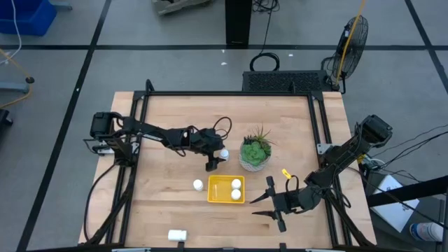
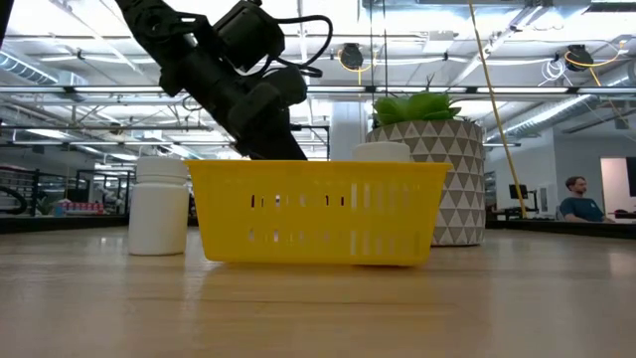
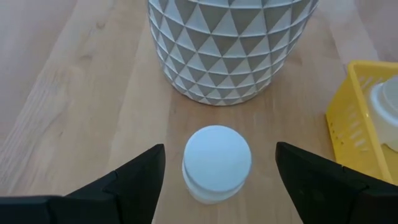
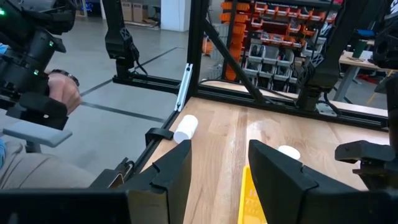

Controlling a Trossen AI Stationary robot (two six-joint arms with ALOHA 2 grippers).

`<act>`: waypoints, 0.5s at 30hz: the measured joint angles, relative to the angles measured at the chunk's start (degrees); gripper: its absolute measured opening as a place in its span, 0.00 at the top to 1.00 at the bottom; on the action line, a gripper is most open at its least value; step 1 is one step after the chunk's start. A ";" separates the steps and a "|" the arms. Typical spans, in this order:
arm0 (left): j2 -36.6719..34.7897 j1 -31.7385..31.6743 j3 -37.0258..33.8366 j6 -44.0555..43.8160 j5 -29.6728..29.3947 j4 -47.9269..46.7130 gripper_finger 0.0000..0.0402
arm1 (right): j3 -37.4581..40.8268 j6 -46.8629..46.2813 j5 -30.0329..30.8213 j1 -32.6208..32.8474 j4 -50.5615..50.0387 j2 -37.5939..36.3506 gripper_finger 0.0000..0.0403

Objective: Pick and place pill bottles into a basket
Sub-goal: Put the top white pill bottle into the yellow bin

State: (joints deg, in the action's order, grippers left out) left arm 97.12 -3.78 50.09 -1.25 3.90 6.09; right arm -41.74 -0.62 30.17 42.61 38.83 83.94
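Left gripper spread wide around upright pill bottle beside plant pot; off-centre closing could topple it. Right gripper partly open, empty, waiting.

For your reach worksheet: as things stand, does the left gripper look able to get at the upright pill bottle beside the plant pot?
Probably yes. The left gripper is open with a finger on each side of the pill bottle; the plant pot stands just beyond it.

Two pill bottles lie in the basket, one just left of it, the plant pot behind.
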 joint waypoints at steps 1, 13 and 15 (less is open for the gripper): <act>0.00 0.00 0.00 0.06 0.36 -0.01 0.25 | 0.00 0.00 0.00 0.00 0.00 0.00 0.63; 0.00 0.12 -0.01 1.67 0.68 0.09 0.45 | 0.00 0.02 -0.11 0.04 0.30 -0.02 0.63; 0.00 0.12 -0.02 1.83 0.68 0.07 0.45 | 0.00 0.01 -0.11 0.04 0.46 -0.02 0.63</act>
State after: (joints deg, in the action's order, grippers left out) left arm 97.12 -3.66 50.06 0.58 4.58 6.15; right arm -41.74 -0.62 30.06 42.65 39.29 83.92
